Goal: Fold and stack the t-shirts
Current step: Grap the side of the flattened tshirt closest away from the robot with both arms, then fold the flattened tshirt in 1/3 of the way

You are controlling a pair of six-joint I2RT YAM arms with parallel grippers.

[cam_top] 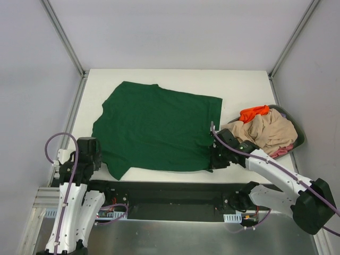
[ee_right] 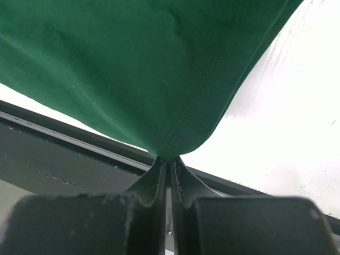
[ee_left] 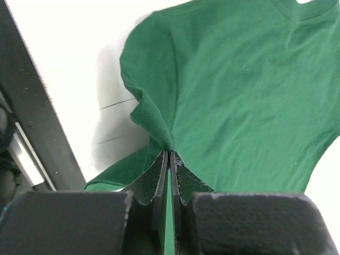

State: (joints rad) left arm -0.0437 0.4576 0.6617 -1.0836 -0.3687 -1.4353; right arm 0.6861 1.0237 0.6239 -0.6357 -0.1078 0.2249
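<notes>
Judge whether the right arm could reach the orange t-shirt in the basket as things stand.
Probably not yet. The orange t-shirt lies uncovered on top in the basket, near that arm, but the right pincer is shut on a corner of the green t-shirt and must release first.

The dark green t-shirt (cam_top: 159, 127) lies spread out, beige, orange, pink t-shirts (cam_top: 268, 132) heaped alongside.

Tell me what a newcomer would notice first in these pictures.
A dark green t-shirt lies spread across the middle of the white table. The left hand and the right hand are each shut on its near edge, one at either end. At the table's right side a dark basket holds a crumpled heap of t-shirts, beige, orange and pink.
</notes>
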